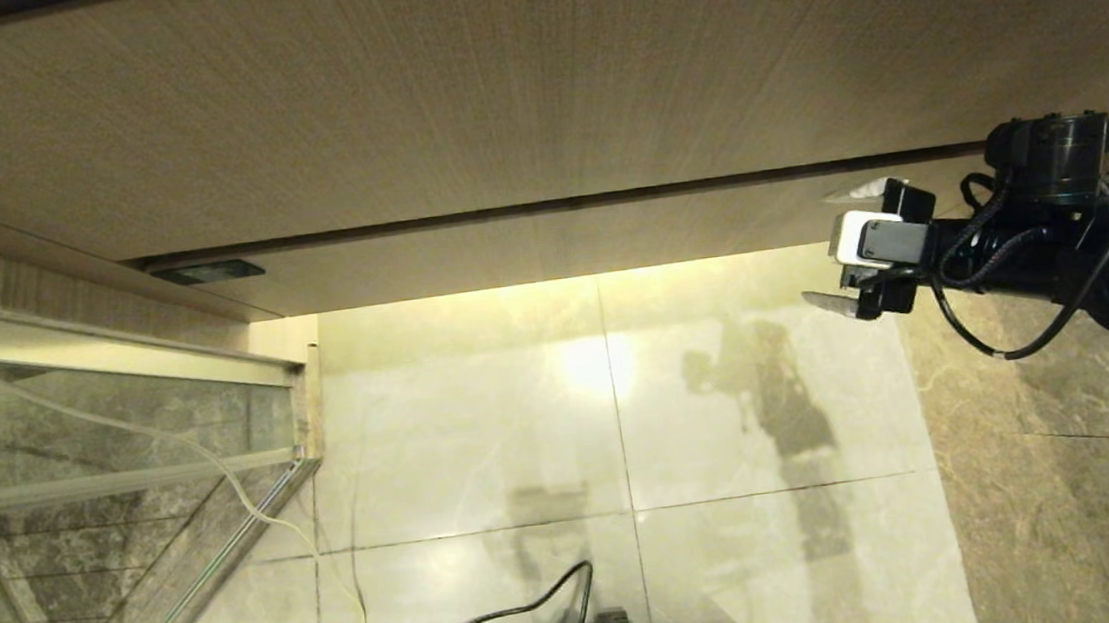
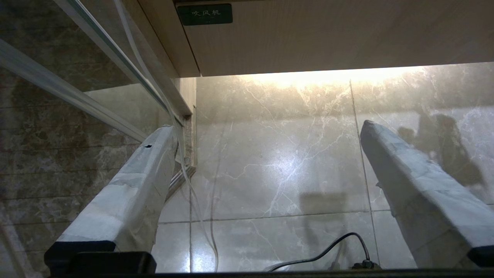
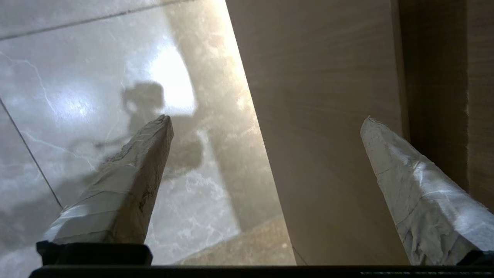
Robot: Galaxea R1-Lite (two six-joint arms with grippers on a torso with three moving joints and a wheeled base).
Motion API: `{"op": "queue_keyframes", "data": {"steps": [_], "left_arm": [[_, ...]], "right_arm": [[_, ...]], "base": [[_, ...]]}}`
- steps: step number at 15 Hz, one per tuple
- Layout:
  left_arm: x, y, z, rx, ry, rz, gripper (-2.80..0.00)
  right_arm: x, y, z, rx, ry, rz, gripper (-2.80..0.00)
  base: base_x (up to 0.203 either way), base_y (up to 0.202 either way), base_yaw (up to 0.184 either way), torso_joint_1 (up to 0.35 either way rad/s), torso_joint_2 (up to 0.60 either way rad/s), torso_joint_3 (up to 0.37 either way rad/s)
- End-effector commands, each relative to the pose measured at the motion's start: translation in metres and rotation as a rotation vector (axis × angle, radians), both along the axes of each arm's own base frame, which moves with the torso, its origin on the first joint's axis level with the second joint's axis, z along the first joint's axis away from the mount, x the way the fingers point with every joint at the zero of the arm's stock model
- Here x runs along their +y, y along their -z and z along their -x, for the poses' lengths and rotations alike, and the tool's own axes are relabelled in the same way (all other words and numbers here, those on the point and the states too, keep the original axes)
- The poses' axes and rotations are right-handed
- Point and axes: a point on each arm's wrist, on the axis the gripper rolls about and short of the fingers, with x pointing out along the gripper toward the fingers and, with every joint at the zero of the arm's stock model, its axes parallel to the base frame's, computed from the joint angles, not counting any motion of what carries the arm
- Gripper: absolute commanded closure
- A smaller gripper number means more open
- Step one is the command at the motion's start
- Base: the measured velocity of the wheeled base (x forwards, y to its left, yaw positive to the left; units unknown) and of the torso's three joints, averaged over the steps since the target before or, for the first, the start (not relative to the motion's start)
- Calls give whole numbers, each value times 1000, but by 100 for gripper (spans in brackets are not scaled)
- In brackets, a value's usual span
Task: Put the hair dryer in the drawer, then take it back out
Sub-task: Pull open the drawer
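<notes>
The hair dryer is out of view. The drawer is a low, light wood-grain strip under the taller cabinet panel, and it is pushed in flush. A small dark green label sits at its left end. My right gripper hangs at the drawer front's right end, open, with one finger over the wood and the other below its lower edge. In the right wrist view the right gripper holds nothing, and the drawer front fills part of the space ahead. My left gripper is open and empty, high over the floor, facing the label.
A glass partition with a metal frame stands at the left. A thin white cord trails down along it. Pale marble floor tiles lie below the cabinet, darker ones at the right. A black cable loops at the bottom.
</notes>
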Motion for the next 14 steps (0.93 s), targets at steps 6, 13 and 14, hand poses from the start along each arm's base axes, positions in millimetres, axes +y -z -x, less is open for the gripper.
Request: {"op": "queue_keyframes", "data": {"steps": [6, 13, 14], "left_arm": [[0, 11, -4, 38, -1, 0, -280], [0, 11, -4, 38, 0, 1, -280], [0, 11, -4, 38, 0, 1, -280]], "right_arm": [[43, 6, 14, 4, 92, 70, -280], [48, 5, 10, -41, 96, 48, -280], [44, 4, 9, -53, 69, 43, -280]], "base": [[0, 0, 0, 0, 0, 0], [0, 0, 0, 0, 0, 0], [0, 0, 0, 0, 0, 0]]}}
